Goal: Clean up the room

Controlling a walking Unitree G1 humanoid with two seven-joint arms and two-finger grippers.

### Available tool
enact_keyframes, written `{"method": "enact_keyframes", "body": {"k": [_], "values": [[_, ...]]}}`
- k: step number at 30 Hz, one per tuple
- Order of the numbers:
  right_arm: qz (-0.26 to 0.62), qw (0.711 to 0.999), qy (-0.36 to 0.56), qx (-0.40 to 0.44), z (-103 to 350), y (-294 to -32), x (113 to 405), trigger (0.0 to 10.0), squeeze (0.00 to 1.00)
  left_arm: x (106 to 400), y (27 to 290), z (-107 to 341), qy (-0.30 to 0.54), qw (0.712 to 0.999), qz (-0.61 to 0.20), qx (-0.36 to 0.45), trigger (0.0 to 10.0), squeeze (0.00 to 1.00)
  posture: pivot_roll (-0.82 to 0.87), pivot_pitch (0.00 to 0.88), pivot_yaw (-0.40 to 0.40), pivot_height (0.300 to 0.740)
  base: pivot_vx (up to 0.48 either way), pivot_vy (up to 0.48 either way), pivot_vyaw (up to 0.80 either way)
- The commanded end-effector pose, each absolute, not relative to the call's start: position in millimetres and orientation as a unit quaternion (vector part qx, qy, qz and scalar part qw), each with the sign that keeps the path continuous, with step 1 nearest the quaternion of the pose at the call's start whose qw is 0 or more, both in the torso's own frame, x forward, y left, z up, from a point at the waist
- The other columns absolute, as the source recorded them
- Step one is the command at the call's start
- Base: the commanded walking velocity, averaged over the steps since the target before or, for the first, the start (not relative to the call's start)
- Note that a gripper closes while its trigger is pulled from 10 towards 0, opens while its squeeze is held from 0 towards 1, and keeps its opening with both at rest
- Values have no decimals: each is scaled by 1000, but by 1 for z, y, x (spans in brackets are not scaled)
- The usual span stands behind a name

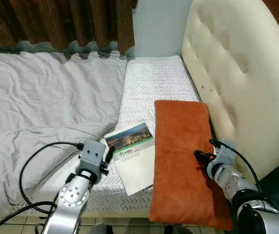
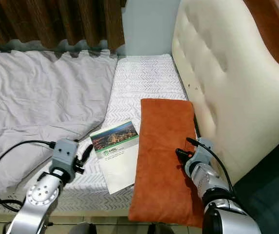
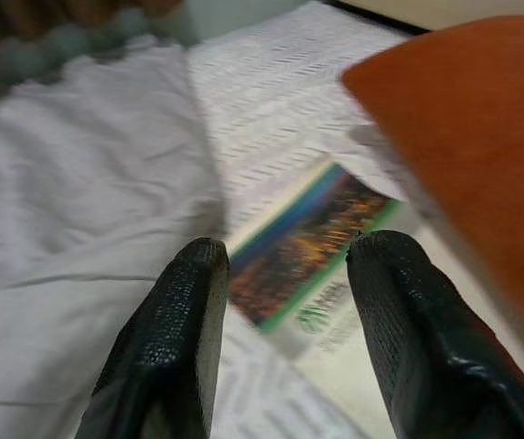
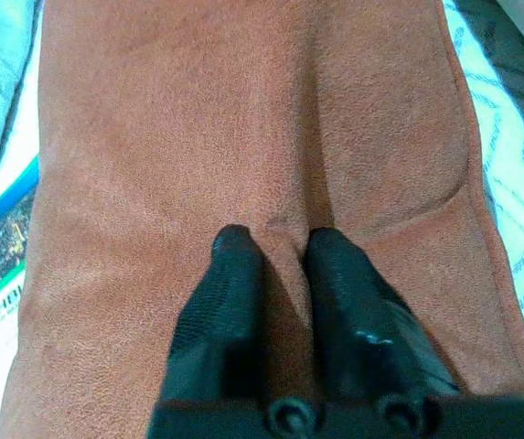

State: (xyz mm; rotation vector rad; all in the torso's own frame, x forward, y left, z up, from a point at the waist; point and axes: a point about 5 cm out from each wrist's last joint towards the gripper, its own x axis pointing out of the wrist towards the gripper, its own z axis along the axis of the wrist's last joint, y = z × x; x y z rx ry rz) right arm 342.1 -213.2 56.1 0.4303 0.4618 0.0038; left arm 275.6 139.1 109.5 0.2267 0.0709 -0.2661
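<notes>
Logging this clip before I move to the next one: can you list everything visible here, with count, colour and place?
rectangular rust-orange suede cushion: one, orange, lying along the bed next to the headboard, its near end hanging over the bed's edge.
glossy booklet with a city photo cover: one, white with a dark photo, flat on the mattress, its edge tucked under the cushion.
crumpled grey bedsheet: one, pale grey, over the bed's left part.
white patterned mattress cover: one, white, bare strip between sheet and headboard.
cream tufted headboard: one, cream, on the right.
brown curtain: one, brown, behind the bed.
left gripper: fingers open, above the booklet.
right gripper: fingers pinching a fold of the cushion.
</notes>
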Motion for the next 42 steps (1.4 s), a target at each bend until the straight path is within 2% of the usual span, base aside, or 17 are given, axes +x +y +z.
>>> {"method": "enact_keyframes", "body": {"k": [1, 2, 3, 10, 14, 16, 25, 33, 38, 42], "values": [[10, 938, 262, 227, 42, -202, 335, 0, 0, 272, 135, 105, 43, 982, -146, 112, 10000, 0, 119, 143, -41, 656, 0, 0, 0], [7, 945, 247, 215, 49, -204, 340, 0, 0, 268, 125, 102, 37, 982, -173, 72, 10000, 0, 120, 143, -45, 656, 0, 0, 0], [8, 950, 238, 202, 54, -205, 343, 0, 0, 266, 121, 99, 34, 979, -188, 69, 10000, 0, 120, 143, -45, 656, 0, 0, 0], [0, 974, 171, 150, 90, -216, 364, 0, 0, 260, 105, 72, 29, 958, -263, 110, 10000, 0, 107, 139, -56, 656, 0, 0, 0], [1, 981, 145, 130, 108, -220, 372, 0, 0, 258, 101, 64, 34, 952, -278, 125, 10000, 0, 107, 139, -56, 656, 0, 0, 0], [-5, 988, 103, 118, 132, -223, 383, 0, 0, 256, 93, 65, 20, 949, -286, 128, 10000, 0, 90, 136, -58, 656, 0, 0, 0], [-14, 997, 29, 72, 179, -226, 398, 0, 0, 257, 95, 62, 7, 953, -274, 129, 10000, 0, 92, 135, -69, 656, 0, 0, 0], [-59, 994, 40, 87, 172, -242, 394, 0, 0, 259, 99, 61, 5, 956, -262, 130, 10000, 0, 94, 136, -71, 656, 0, 0, 0], [-78, 995, 67, 13, 154, -252, 385, 0, 0, 258, 99, 64, -1, 955, -264, 133, 10000, 0, 122, 155, -56, 656, 0, 0, 0], [-99, 992, 81, 7, 147, -257, 381, 0, 0, 256, 103, 65, -1, 953, -267, 141, 10000, 0, 135, 166, -46, 656, 0, 0, 0]]}}
